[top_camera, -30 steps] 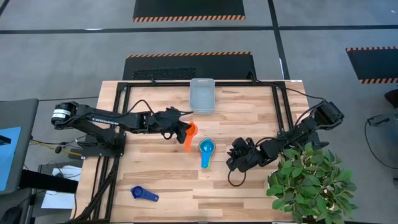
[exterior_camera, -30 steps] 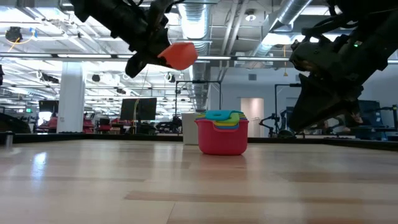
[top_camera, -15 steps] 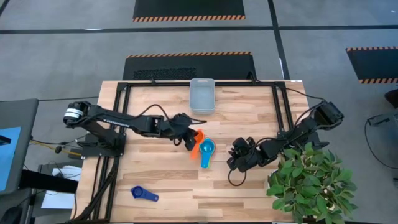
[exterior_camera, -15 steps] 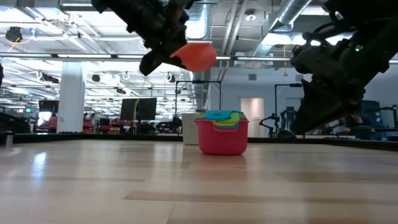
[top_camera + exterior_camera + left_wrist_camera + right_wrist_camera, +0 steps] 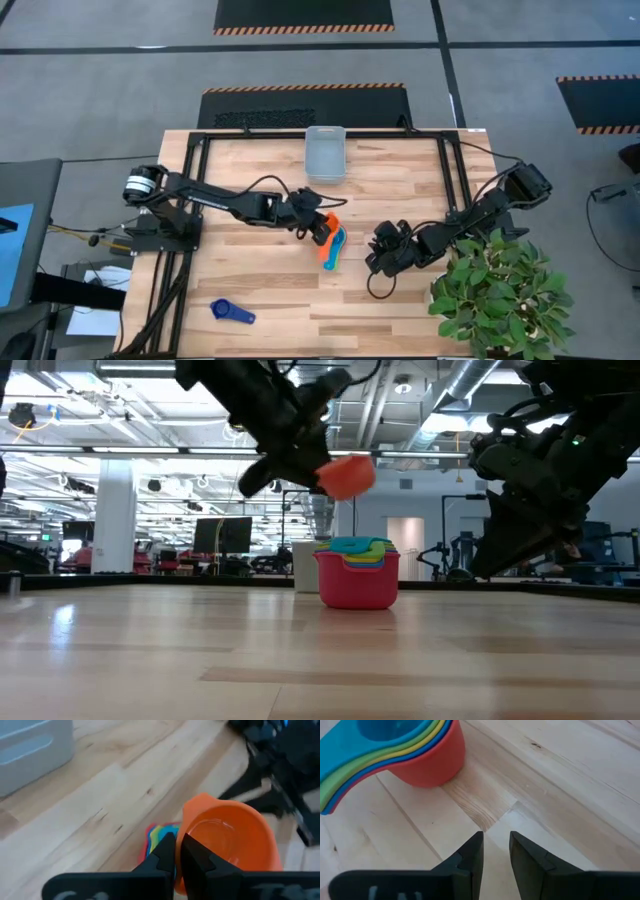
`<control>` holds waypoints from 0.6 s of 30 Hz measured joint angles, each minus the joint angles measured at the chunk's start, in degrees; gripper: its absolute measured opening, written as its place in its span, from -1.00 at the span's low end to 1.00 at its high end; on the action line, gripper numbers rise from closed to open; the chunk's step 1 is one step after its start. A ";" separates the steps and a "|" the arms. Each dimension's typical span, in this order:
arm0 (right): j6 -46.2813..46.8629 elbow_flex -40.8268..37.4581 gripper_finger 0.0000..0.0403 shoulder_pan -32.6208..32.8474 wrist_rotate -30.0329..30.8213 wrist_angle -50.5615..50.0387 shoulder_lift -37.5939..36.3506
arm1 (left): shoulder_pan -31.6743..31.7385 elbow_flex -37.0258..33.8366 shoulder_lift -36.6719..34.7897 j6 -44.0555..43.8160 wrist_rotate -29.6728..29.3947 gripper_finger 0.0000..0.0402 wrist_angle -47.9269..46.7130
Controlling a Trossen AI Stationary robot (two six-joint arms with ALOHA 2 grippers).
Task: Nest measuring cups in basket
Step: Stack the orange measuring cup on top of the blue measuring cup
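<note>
1. Farthest back on the table (image 5: 400, 300), the basket (image 5: 325, 155) sits alone.
2. Mid-table, the nested cup stack (image 5: 356, 572) rests near the idle right gripper (image 5: 381, 256), fingers slightly parted.
3. Just above the stack, the left gripper (image 5: 318, 226) pinches the orange cup (image 5: 346, 474).

Potted plant (image 5: 500, 290) – leafy, on the table's edge beside the right arm's base; black floor mats (image 5: 303, 14) beyond the wooden table (image 5: 250, 290).

Seven measuring cups (image 5: 333, 246) (five stacked, one orange held aloft, one blue apart), one basket (image 5: 324, 154)
</note>
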 joint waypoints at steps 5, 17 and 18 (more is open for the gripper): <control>0.00 0.00 -0.41 0.05 -0.02 -0.07 0.00 | 0.00 0.00 2.76 -4.45 -0.08 -0.99 0.55; 0.10 0.00 -0.41 0.52 -0.20 -0.59 0.00 | -2.78 -0.07 3.71 -8.15 -4.62 -0.82 0.36; 0.31 0.00 -0.41 0.52 -0.20 -0.61 0.00 | -3.03 -0.01 4.19 -8.30 -5.04 -0.80 0.59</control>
